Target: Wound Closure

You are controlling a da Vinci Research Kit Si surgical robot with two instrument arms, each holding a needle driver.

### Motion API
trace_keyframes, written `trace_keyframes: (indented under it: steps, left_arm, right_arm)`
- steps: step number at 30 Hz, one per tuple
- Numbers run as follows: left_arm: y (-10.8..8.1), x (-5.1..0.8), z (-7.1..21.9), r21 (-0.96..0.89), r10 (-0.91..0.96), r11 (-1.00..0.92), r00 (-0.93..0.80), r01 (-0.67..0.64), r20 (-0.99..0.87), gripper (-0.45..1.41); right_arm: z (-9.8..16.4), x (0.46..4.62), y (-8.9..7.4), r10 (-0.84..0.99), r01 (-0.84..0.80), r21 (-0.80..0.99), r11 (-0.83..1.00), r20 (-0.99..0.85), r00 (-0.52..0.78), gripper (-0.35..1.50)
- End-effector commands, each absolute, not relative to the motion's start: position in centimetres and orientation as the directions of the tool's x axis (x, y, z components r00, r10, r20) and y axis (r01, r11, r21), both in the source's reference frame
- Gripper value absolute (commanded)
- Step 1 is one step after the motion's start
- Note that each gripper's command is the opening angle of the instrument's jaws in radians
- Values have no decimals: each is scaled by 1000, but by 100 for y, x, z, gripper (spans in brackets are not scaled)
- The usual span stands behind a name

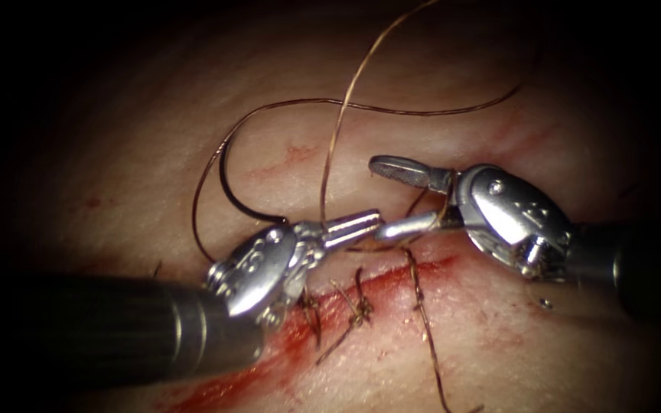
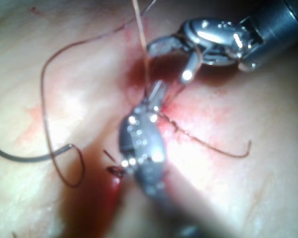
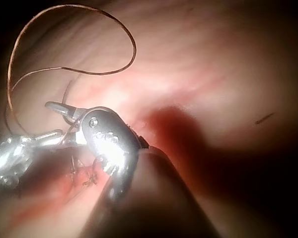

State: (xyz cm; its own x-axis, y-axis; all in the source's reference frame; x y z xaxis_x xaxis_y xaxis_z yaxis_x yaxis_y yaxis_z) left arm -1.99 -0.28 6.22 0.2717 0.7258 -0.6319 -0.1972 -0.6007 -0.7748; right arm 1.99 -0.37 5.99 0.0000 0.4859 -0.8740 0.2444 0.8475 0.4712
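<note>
My left tool (image 1: 373,221) comes in from the lower left with its jaws shut on the thread (image 1: 336,130), which rises from them. In the left wrist view the same jaws (image 2: 156,92) pinch that strand. My right tool (image 1: 377,198) stands open just right of them, with thread looped round the base of its jaws and nothing held between them. Its lower jaw tip is near the left tool's tip. The dark curved needle (image 1: 232,193) lies free on the tissue (image 1: 154,176) left of the cut (image 1: 392,277), held by neither tool. It also appears in the left wrist view (image 2: 25,158).
Tied stitches (image 1: 359,304) cross the cut under the left tool, with red fluid (image 1: 223,386) along it. A thread tail (image 1: 430,344) runs down over the tissue. Loose thread arcs across the far tissue (image 1: 422,112). The right tool (image 3: 48,120) appears open in its own wrist view.
</note>
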Motion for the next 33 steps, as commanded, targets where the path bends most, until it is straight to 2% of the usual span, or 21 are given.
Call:
trace_keyframes:
  steps: [1,13,19,25,31,33]
  left_arm:
    - [-34,-204,632,-781,734,-594,268,-195,-625,-45]
    - [-39,-202,678,-803,766,-570,242,-172,-595,-45]
    - [-45,-213,683,-812,778,-563,233,-155,-584,-45]
    - [-62,-222,678,-812,780,-567,226,-140,-584,-45]
    - [-72,-232,671,-811,782,-571,214,-130,-585,-45]
    - [-74,-237,670,-811,784,-572,208,-127,-585,-45]
  right_arm:
    - [606,205,-38,483,280,466,839,-876,12,74]
    - [612,186,-54,384,571,355,741,-920,73,74]
    - [630,186,-73,156,723,151,674,-986,60,78]
    - [646,191,-104,53,815,96,572,-995,80,113]
    - [656,198,-127,-23,876,47,480,-998,65,113]
    - [657,202,-135,-37,893,46,449,-997,70,105]
